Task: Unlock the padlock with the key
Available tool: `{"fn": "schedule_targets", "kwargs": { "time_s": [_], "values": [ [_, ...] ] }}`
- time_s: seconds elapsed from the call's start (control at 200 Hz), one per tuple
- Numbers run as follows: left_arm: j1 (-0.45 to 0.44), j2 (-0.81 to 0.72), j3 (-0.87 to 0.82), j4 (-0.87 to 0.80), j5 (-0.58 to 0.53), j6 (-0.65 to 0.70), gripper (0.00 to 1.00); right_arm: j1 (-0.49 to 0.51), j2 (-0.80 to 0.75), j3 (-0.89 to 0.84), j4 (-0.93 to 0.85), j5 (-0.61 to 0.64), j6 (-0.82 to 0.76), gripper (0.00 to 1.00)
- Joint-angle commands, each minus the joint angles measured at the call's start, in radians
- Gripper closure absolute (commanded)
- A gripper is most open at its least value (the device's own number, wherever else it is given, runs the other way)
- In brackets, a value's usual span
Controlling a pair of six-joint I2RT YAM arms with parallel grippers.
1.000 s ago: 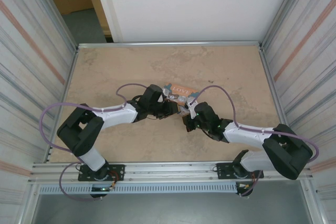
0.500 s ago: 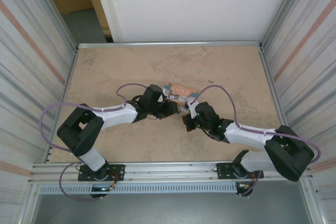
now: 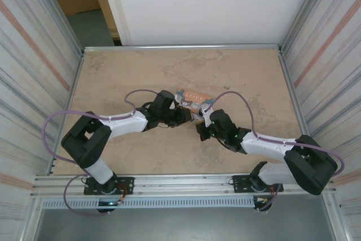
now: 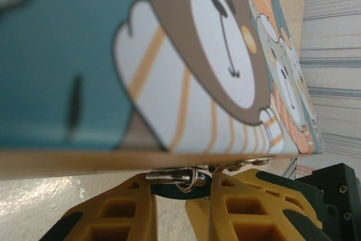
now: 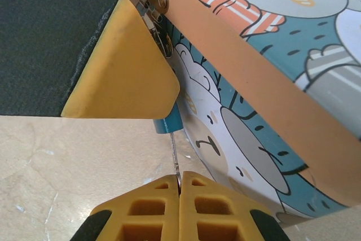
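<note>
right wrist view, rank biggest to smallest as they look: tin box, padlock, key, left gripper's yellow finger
1. tin box
2. left gripper's yellow finger
3. padlock, only a blue bit showing below that finger
4. key, a thin silver sliver

The blue padlock (image 5: 170, 123) hangs by its silver shackle, a thin key (image 5: 175, 162) meeting its underside.

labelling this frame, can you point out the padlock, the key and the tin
padlock (image 5: 168, 123), right wrist view, on the visible blue body
key (image 5: 174, 156), right wrist view, on the thin metal blade below the padlock
tin (image 5: 248, 145), right wrist view, on its teal side wall
</note>
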Motion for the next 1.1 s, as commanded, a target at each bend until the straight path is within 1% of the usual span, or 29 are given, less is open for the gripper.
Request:
{"fn": "schedule_targets", "kwargs": {
  "time_s": [0.0,0.23,0.461,1.097],
  "values": [
    [-0.012,-0.032,0.03,-0.008,0.087,-0.009,0.84,0.001,-0.04,0.025,0.142,-0.02,-0.017,1.0],
    [-0.012,-0.037,0.034,-0.021,0.088,-0.009,0.84,-0.009,-0.028,0.05,0.123,-0.047,-0.052,1.0],
    [-0.012,-0.027,0.038,-0.019,0.089,-0.015,0.84,-0.014,-0.021,0.056,0.125,-0.096,-0.05,1.0],
    [-0.012,-0.025,0.043,-0.02,0.092,-0.017,0.84,-0.027,0.051,0.103,0.164,-0.158,-0.05,1.0]
  ]
}}
